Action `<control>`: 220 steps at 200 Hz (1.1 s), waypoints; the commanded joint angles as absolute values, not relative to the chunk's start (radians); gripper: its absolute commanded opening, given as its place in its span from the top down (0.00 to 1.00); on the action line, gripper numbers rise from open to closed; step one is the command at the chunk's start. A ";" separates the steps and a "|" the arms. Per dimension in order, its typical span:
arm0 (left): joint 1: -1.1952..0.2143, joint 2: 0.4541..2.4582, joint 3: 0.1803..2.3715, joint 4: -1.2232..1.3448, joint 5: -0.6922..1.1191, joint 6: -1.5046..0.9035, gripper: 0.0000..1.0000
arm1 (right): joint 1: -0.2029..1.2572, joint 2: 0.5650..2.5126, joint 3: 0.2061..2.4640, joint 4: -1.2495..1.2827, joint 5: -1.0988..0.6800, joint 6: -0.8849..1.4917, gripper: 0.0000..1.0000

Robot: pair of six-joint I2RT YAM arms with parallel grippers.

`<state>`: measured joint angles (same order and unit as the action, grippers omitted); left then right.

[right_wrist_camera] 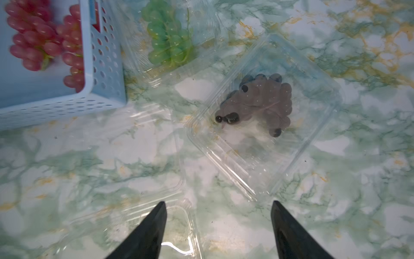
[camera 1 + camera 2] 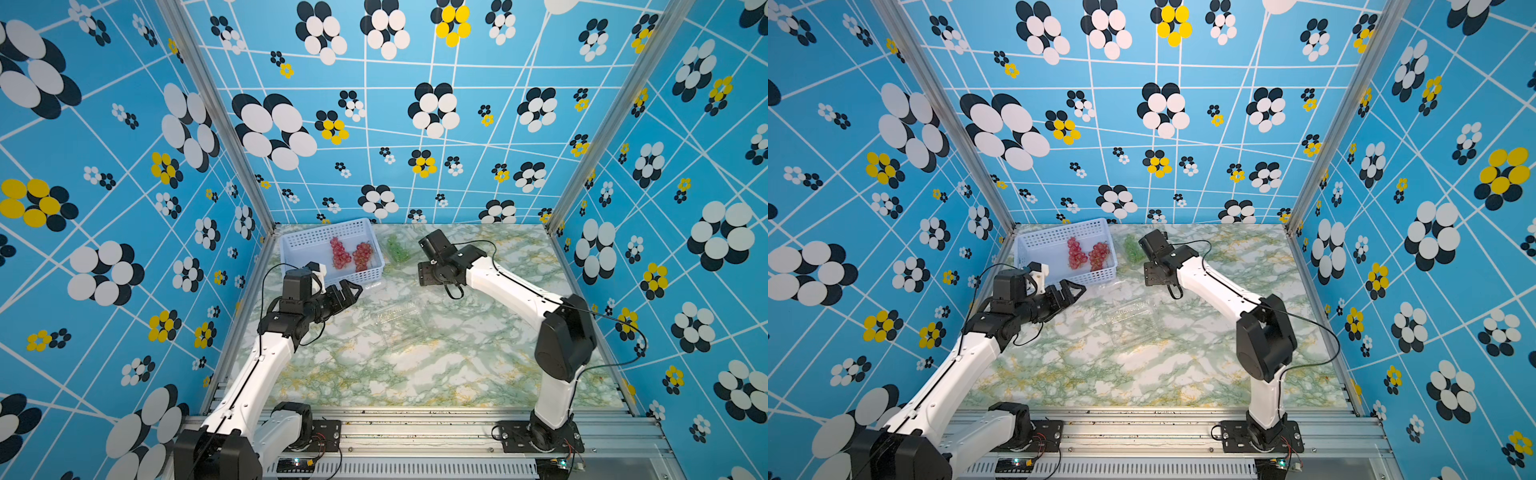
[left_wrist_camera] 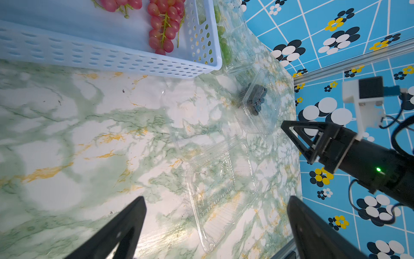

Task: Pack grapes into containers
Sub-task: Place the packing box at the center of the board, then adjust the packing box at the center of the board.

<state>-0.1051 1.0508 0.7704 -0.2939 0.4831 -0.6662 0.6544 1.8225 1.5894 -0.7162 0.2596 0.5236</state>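
Note:
Two pinkish-red grape bunches [image 2: 340, 252] [image 2: 362, 254] lie in the pale blue basket [image 2: 324, 232]. The green grapes [image 1: 168, 40] rest in a clear container just beside the basket. The dark grapes [image 1: 257, 105] lie in another clear container [image 1: 313, 139], below and ahead of my right gripper [image 1: 218, 224], which is open and holds nothing. In the top views my right arm hides the dark grapes. An empty clear container [image 2: 401, 316] lies open mid-table. My left gripper [image 3: 217, 224] is open to the left of it and empty, just in front of the basket [image 2: 351, 291].
The basket stands at the back left of the marble table [image 2: 415, 374]. Patterned blue walls close in the left, back and right sides. The arm bases sit on the metal rail [image 2: 415, 428] at the front edge.

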 commanded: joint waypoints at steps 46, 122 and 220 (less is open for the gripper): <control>-0.125 1.055 0.727 -0.234 0.503 -0.686 0.01 | 0.748 1.694 1.259 -0.652 0.120 0.977 0.16; -0.155 1.039 0.704 -0.216 0.500 -0.696 0.01 | 0.848 1.742 1.192 -0.572 0.091 1.108 0.16; -0.158 1.050 0.703 -0.212 0.499 -0.698 0.00 | 0.861 1.779 1.110 -0.498 0.092 1.135 0.32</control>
<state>-0.1474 1.0504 0.7086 -0.2317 0.4870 -0.6926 0.8551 1.7687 1.1271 -0.5106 0.0692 1.1255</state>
